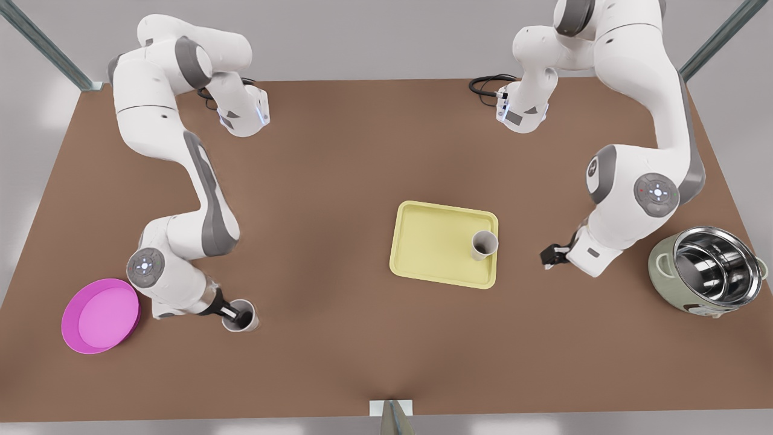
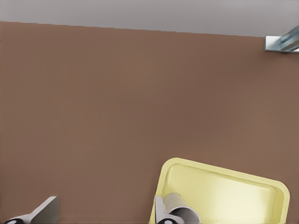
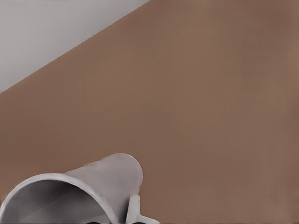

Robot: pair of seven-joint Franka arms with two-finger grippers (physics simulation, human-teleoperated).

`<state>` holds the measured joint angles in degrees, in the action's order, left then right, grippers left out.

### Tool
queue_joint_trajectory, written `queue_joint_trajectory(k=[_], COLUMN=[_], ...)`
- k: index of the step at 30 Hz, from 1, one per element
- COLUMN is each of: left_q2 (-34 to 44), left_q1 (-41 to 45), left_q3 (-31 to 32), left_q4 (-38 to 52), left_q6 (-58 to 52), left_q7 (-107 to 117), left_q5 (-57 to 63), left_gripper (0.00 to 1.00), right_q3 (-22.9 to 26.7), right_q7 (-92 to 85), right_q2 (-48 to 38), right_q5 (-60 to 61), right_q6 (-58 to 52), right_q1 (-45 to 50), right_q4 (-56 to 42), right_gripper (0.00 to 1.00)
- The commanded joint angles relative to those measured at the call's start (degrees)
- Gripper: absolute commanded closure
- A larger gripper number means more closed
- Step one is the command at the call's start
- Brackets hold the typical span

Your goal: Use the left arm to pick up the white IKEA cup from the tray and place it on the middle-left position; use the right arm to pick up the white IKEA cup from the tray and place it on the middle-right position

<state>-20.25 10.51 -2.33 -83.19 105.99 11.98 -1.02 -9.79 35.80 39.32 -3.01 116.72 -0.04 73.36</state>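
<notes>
Front view sorts out the grippers
Right gripper (image 1: pixel 237 314) clenches a cup (image 1: pixel 253 321) at seven o'clock, its rim cut off at the wrist; left gripper (image 1: pixel 551 255) gapes at three o'clock of the tray (image 1: pixel 423 241).

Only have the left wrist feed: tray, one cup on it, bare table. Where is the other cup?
Observer: Off the tray. The right gripper holds the second cup near the front view's lower left, with one finger inside its rim.
Operator: Anything close to it?
Observer: A pink plate lies on the far side of that arm, apart from the cup.
Operator: What is behind my gripper?
Observer: A steel-lined pot stands on the table past the left gripper, toward the front view's right.
</notes>
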Motion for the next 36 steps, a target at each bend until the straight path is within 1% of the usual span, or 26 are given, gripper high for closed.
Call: queue_joint_trajectory(k=[1, 3, 4, 6, 7, 11, 12, 13, 14, 15, 19, 22, 25, 27, 30, 32, 33, 34, 35, 36], left_q2=[0.3, 2.2, 2.1, 2.1, 1.2, 0.9, 0.8, 0.4, 0.1, -0.3, -0.3, -0.4, -0.9, -0.9, -0.8, -0.7, -0.8, -1.0, -2.2, -3.4], left_q1=[-0.9, -0.4, -0.3, -0.3, -0.2, 3.0, 3.7, 4.4, 4.4, 4.4, 4.6, 5.9, 6.5, 7.0, 8.9, 8.8, 8.9, 8.7, 8.3, 8.2], left_q3=[0.0, 0.9, 1.4, 1.6, 1.8, 1.9, 1.9, 1.9, 1.9, 1.8, 1.8, 1.9, 1.9, 1.9, 2.0, 1.9, 1.9, 1.8, 1.8, 1.7], left_q4=[0.3, 0.5, 0.2, 0.2, -1.1, -1.5, -1.5, -1.5, -1.5, -1.5, -1.1, -0.9, -2.8, -3.0, -3.6, -5.3, -7.2, -8.0, -8.0, -8.0], left_q6=[-5.0, -5.0, -4.6, -4.6, -4.0, -3.2, -3.0, -2.5, -1.8, -0.8, -0.8, -0.7, -0.3, -0.3, -0.8, -0.8, -0.1, 1.2, 2.6, 3.2], left_q7=[0.2, -4.7, -4.5, -4.7, -4.7, -2.7, -2.6, -1.5, -1.5, -1.3, -1.3, 1.8, 2.3, 3.8, 6.4, 6.0, 5.9, 5.9, 5.9, 5.9], left_q5=[-1.0, -2.7, -2.2, -1.9, -2.0, -1.9, -1.8, -1.8, -1.8, -1.8, -1.7, -1.8, -2.2, -2.5, -2.3, -1.8, 0.8, 1.0, 0.9, 0.9], left_gripper=[0.00, 0.00, 0.00, 0.00, 0.00, 0.00, 0.00, 0.00, 0.00, 0.00, 0.00, 0.00, 0.00, 0.00, 0.00, 0.00, 0.00, 0.00, 0.00, 0.00], right_q3=[-0.1, -0.1, -0.1, -0.1, -0.1, -0.1, -0.1, -0.1, -0.1, -0.1, -0.3, -0.3, 0.4, 1.7, 5.8, 6.9, 7.7, 7.2, 7.4, 7.3], right_q7=[-52.0, -51.9, -51.9, -52.0, -52.0, -51.6, -51.0, -51.0, -50.9, -51.0, -51.2, -51.1, -50.8, -48.7, -42.4, -40.0, -40.2, -39.9, -39.7, -39.6], right_q2=[0.7, 1.6, 0.8, 0.8, 0.8, 1.7, 1.6, 1.5, 1.3, 0.8, -3.6, -6.4, -11.6, -12.0, -15.0, -19.4, -21.7, -24.4, -24.9, -29.0], right_q5=[-4.4, -6.0, -6.2, -6.2, -6.3, -6.2, -6.2, -5.9, -5.7, -5.6, -5.5, -1.7, 0.5, 0.5, 0.0, 0.0, 0.5, 1.8, 2.1, 3.9], right_q6=[-3.7, -1.1, 9.0, 13.3, 18.2, 17.7, 17.6, 17.6, 17.6, 17.4, 9.1, 5.4, -3.9, -13.9, -26.4, -30.8, -32.4, -34.6, -35.9, -36.6], right_q1=[-1.6, -1.5, -1.7, -2.6, -2.9, -2.8, -2.7, -2.8, -2.8, -2.8, -2.9, -2.9, -2.9, -2.9, -2.9, -2.9, -2.9, -3.4, -3.7, -3.8], right_q4=[0.0, 1.7, 9.7, 14.7, 18.7, 19.8, 19.8, 19.8, 19.7, 19.7, 19.0, 18.6, 13.9, 7.2, -0.4, -0.9, -0.9, -0.3, -0.1, 4.5], right_gripper=[1.00, 1.00, 1.00, 1.00, 1.00, 1.00, 0.89, 0.31, 0.01, 0.00, 0.00, 0.00, 0.00, 0.00, 0.00, 0.00, 0.00, 0.00, 0.00, 0.00])
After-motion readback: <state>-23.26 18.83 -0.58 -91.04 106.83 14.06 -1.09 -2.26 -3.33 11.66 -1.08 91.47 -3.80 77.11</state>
